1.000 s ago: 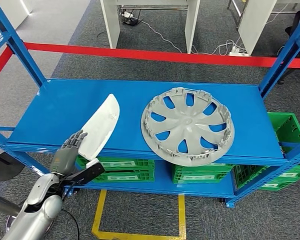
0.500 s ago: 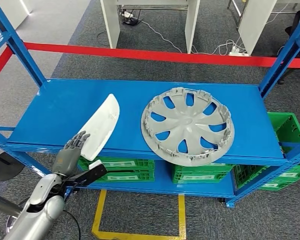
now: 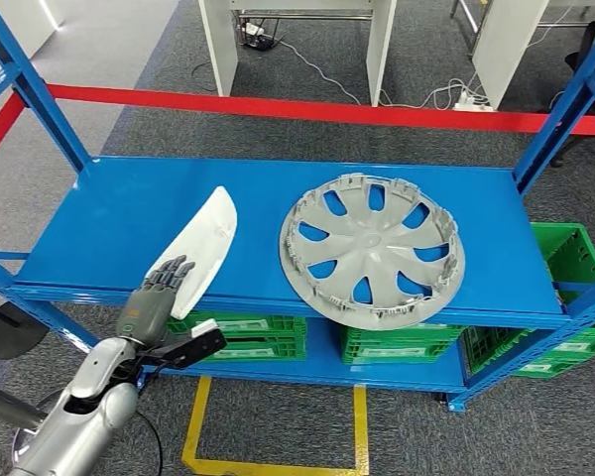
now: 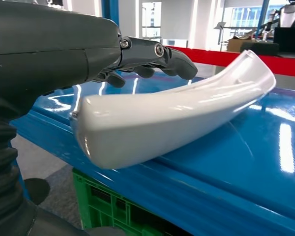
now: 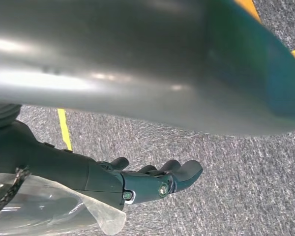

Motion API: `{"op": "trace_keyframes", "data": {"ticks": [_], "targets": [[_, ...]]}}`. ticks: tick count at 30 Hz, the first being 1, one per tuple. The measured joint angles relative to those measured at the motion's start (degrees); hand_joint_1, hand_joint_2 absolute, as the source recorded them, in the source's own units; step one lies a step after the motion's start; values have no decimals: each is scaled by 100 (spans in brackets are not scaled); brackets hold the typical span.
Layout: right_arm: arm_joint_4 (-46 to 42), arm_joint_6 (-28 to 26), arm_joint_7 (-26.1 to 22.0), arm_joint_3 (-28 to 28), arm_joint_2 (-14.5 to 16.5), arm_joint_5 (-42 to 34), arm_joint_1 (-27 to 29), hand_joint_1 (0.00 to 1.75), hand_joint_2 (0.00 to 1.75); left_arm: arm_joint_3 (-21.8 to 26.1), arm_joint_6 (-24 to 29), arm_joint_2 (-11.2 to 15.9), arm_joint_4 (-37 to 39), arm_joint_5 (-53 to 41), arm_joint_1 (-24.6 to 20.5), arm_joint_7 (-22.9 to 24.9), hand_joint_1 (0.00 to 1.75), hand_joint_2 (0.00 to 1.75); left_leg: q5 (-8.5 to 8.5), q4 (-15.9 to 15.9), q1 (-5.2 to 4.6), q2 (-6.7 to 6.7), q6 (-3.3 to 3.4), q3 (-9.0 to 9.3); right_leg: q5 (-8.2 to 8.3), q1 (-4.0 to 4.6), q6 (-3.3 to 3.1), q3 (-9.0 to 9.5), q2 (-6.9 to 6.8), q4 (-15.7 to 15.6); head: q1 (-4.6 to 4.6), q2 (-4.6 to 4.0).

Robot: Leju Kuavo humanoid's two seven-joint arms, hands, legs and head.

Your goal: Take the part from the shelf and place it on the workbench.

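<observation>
On the shelf [image 3: 115, 213], a glossy blue steel deck on blue uprights, two items lie: a white part [image 3: 202, 243] at the front left, its near end projecting past the front edge, and a grey wheel cover [image 3: 372, 248] to its right, near but apart, also overhanging the front edge. Beneath the deck, green crates [image 3: 246, 335] sit on a lower level. Flooring is grey carpet with yellow tape [image 3: 280, 451] at the shelf's foot; a red barrier strip [image 3: 317, 109] runs behind the shelf, with white table legs [image 3: 381, 45] and cables beyond.

Head view: left hand [image 3: 154, 302] is at the front edge, fingers extended and apart, their tips over the part's near end; contact cannot be confirmed from this angle.

Left wrist view: the part [image 4: 168, 120] is a curved, shell-like piece resting on the deck. The dark fingers [image 4: 164, 53] reach over its upper surface with the hand [image 4: 101, 54] spread wide, not closed around it.

Right wrist view: right hand [image 5: 146, 184] hangs over the carpet, fingers loosely extended, holding nothing; a yellow floor line [image 5: 64, 129] passes behind it.
</observation>
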Motion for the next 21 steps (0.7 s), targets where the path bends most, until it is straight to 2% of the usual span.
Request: {"op": "trace_keyframes", "data": {"ticks": [11,12,15,16,21], "targets": [[68,-39,-6,-1,-32,8,-7,0,0,-96,-1,-1,94,-10,-32,0,0,175,0,0,0,0,0,0,0,0,0,0,0,0,-1,-1],[69,-40,-6,-1,-32,8,-7,0,0,-99,-1,-1,99,-10,-32,0,22,175,0,0,0,0,0,0,0,0,0,0,0,0,-1,-1],[87,-55,-7,-1,-43,8,-7,0,0,-122,-8,-1,145,8,-35,0,153,175,0,0,0,0,0,0,0,0,0,0,0,0,-1,0],[96,-58,-8,-1,-48,7,-7,0,0,-129,-14,-1,162,20,-35,0,175,175,0,0,0,0,0,0,0,0,0,0,0,0,-1,0],[115,-64,-18,-1,-57,-10,-8,0,0,-133,-5,-1,188,66,-46,0,175,175,0,0,0,0,0,-3,0,0,0,2,0,0,-1,0]]}}
